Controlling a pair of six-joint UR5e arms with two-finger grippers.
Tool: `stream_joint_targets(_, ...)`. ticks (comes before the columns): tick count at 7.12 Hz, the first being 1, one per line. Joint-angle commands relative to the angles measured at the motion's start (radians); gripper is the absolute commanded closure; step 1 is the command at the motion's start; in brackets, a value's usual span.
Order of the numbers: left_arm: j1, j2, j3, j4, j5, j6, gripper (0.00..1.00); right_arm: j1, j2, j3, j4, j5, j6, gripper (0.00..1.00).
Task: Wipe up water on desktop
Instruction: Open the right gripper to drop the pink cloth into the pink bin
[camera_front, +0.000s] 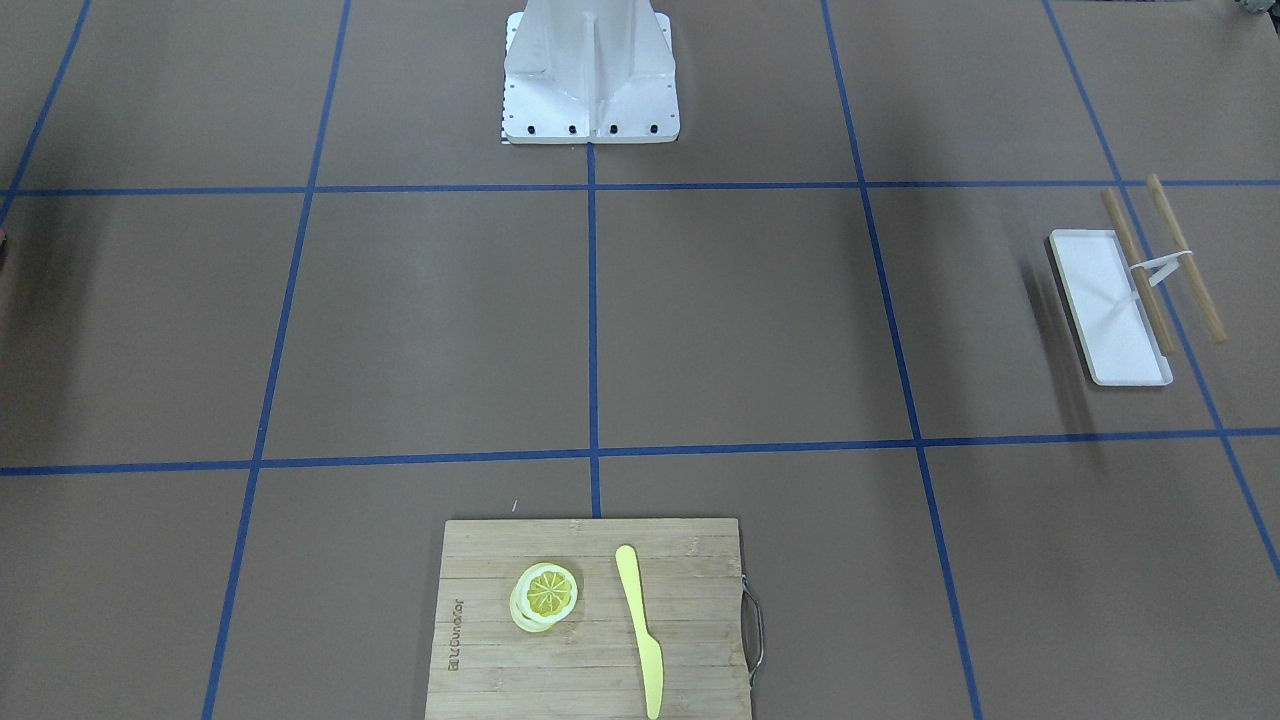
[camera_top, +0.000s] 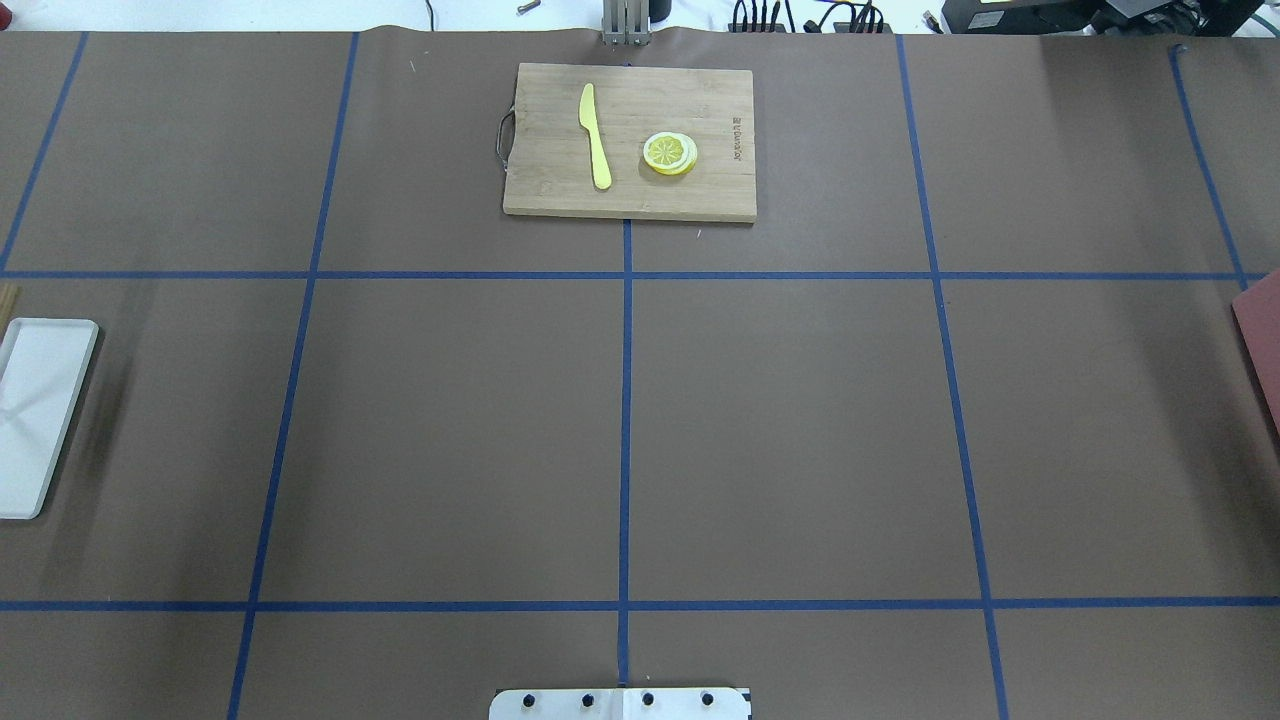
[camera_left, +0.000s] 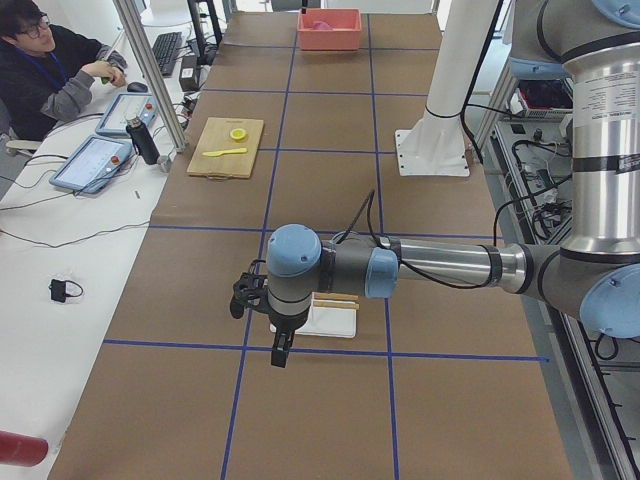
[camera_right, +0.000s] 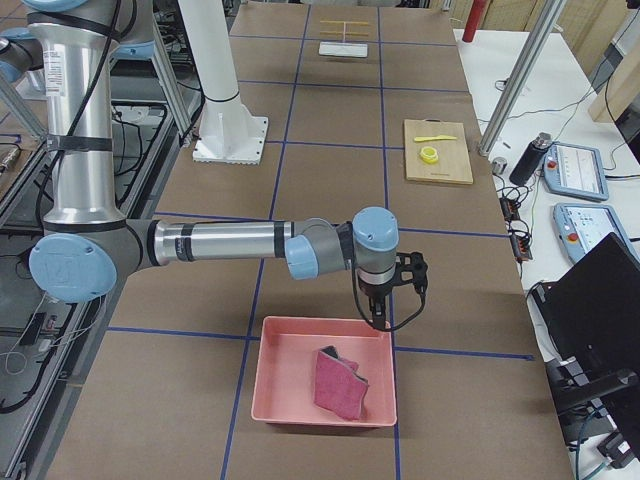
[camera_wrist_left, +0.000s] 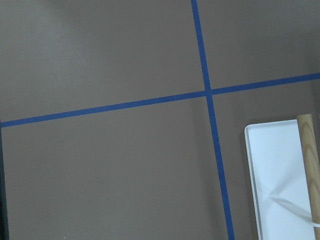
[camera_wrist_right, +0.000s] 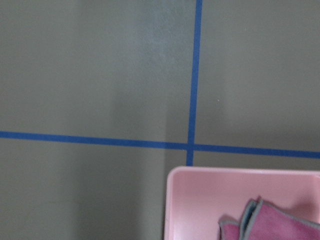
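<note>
The desktop (camera_top: 800, 440) is a flat brown surface marked off by blue tape lines; I see no water on it in any view. My left gripper (camera_left: 279, 351) hangs over the desktop beside a white tray (camera_left: 338, 320); I cannot tell if it is open or shut. My right gripper (camera_right: 379, 318) hangs just above the far rim of a pink tray (camera_right: 290, 385) that holds a folded pink cloth (camera_right: 340, 385); I cannot tell its state. The right wrist view shows the cloth (camera_wrist_right: 272, 222) in the pink tray's corner (camera_wrist_right: 200, 200).
A bamboo cutting board (camera_top: 630, 195) with a yellow knife (camera_top: 594, 135) and a lemon slice (camera_top: 669, 153) lies at the far middle. Two wooden sticks (camera_front: 1185, 255) lie along one long side of the white tray (camera_front: 1105, 310). The robot's base (camera_front: 590, 75) stands at the near edge. An operator (camera_left: 45, 70) sits beyond the table.
</note>
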Motion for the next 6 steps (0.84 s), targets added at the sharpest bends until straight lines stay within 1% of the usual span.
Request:
stream_joint_targets(1,0.001,-0.001,0.003,0.002,-0.001,-0.001,0.02,0.079,-0.08,0.012,-0.019,-0.061,-0.078,0.0)
stream_joint_targets(2,0.002,-0.001,0.006,0.002,-0.001,-0.001,0.02,0.092,-0.082,0.015,-0.034,-0.09,-0.086,0.0)
stream_joint_targets(4,0.002,0.0,0.015,0.002,-0.001,0.001,0.02,0.097,-0.054,0.027,-0.119,-0.051,-0.089,0.0)
stream_joint_targets(5,0.002,-0.001,0.018,0.002,-0.001,0.001,0.02,0.098,-0.083,0.03,-0.108,0.004,-0.086,0.0)
stream_joint_targets(6,0.002,-0.001,0.018,0.002,-0.001,0.001,0.02,0.112,-0.097,0.021,-0.11,0.08,-0.081,0.0)
